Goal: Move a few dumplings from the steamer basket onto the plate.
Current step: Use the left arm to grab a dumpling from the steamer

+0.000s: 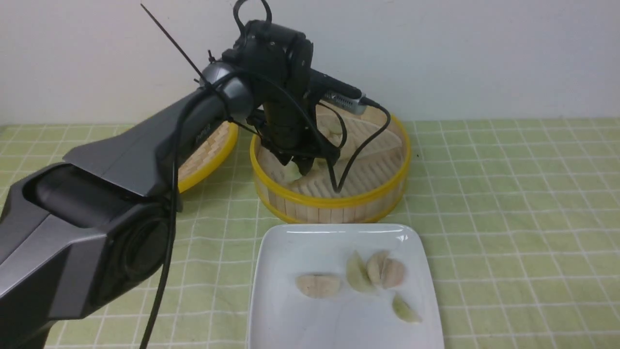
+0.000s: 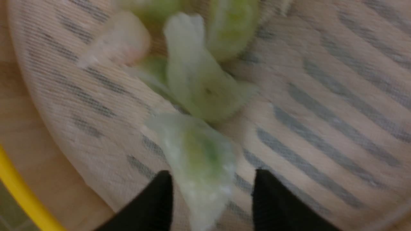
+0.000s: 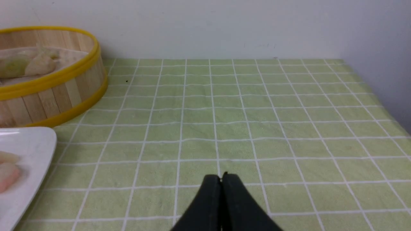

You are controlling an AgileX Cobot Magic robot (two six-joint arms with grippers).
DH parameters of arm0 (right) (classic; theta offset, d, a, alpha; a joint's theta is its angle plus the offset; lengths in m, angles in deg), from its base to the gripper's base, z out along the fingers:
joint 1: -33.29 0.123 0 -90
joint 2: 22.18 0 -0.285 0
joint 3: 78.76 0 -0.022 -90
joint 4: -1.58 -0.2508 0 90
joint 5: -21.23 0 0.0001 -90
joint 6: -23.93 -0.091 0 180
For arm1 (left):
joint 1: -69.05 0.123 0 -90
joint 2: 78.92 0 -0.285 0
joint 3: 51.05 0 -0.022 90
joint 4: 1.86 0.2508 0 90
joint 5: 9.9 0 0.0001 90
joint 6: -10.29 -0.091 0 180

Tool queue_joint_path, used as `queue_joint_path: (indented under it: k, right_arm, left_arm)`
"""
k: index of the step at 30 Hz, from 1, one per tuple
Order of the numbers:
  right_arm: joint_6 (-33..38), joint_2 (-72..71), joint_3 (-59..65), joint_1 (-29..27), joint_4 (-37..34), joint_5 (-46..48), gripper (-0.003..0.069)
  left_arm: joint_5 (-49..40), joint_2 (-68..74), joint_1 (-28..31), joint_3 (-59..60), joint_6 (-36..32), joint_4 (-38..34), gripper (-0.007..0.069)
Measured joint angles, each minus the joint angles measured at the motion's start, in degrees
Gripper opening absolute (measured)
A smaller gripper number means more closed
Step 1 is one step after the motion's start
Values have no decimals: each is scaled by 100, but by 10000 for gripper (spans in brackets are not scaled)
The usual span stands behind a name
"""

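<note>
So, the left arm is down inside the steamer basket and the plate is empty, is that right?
Not quite: the plate already holds several dumplings, as the front view shows. The left arm is indeed down inside the steamer basket.

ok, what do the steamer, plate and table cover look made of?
Steamer: pale bamboo or wood slats, matte; yellow rims, possibly plastic. Plate: glossy white with bright highlights at the rim, ceramic or melamine, can't tell which. Cover: matte green checked cloth, going by its soft wrinkles.
</note>
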Motion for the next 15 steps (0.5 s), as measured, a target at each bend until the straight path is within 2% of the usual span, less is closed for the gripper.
queue_joint_path:
  k: [4,6,8,10,14,15]
  right_arm:
    - [0,0,0,0,0,0,-15]
    - [0,0,0,0,0,0,-15]
    - [0,0,0,0,0,0,-15]
    - [0,0,0,0,0,0,-15]
    - [0,0,0,0,0,0,-15]
    - [0,0,0,0,0,0,-15]
  left_arm:
    - [284,158,0,-18,234,314,502]
    - [403,251,0,-18,405,384,528]
    - [486,361,0,-18,507,397,523]
    - [510,408,0,-23,549,372,471]
    - [359,426,0,-113,577,355,223]
    - [292,426,0,-157,577,350,222]
